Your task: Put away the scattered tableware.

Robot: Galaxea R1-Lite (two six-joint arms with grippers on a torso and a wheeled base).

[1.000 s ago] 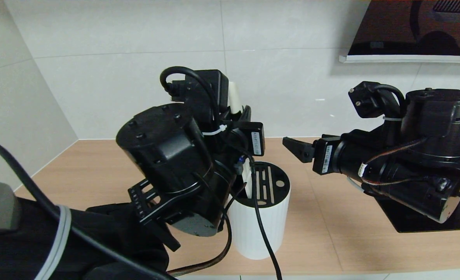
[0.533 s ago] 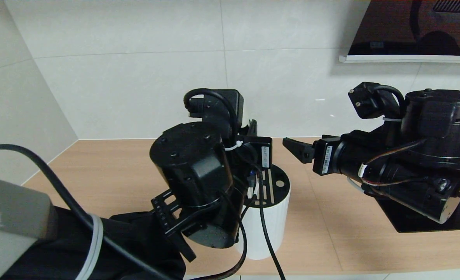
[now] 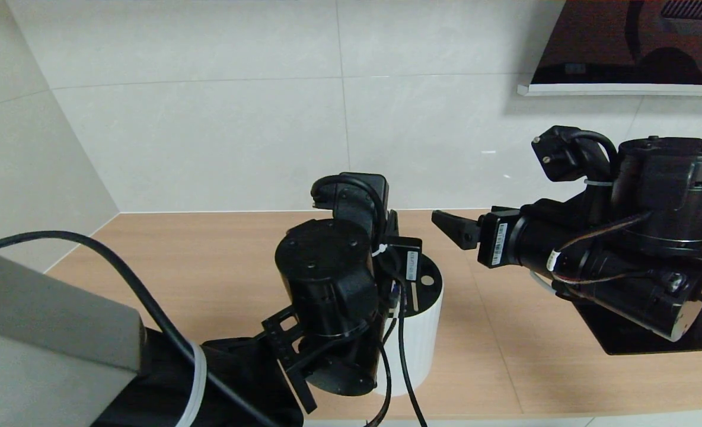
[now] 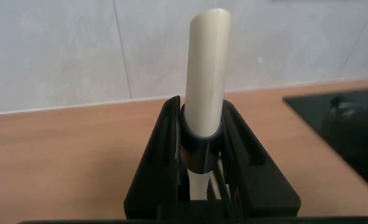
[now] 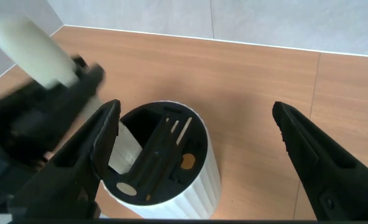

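Wooden worktop [image 3: 208, 261]: light grain, runs back to a tiled wall. Left gripper [image 4: 202, 134]: closed on the cream handle [image 4: 207, 68] of a utensil, held near upright directly above the holder, presumably so the working end drops straight into a slot; in the right wrist view the pale lower end already reaches into the black top. Holder [image 3: 422, 332]: white ribbed cylinder with a black slotted lid, upright near the worktop's front edge, partly hidden behind the left wrist. Right gripper [image 5: 195, 109]: jaws wide apart, holding nothing, hovering just beside and above the holder, apparently parked out of the way of the insertion. Black glass panel [image 3: 624, 338]: flat on the worktop at far right, beneath the right arm.
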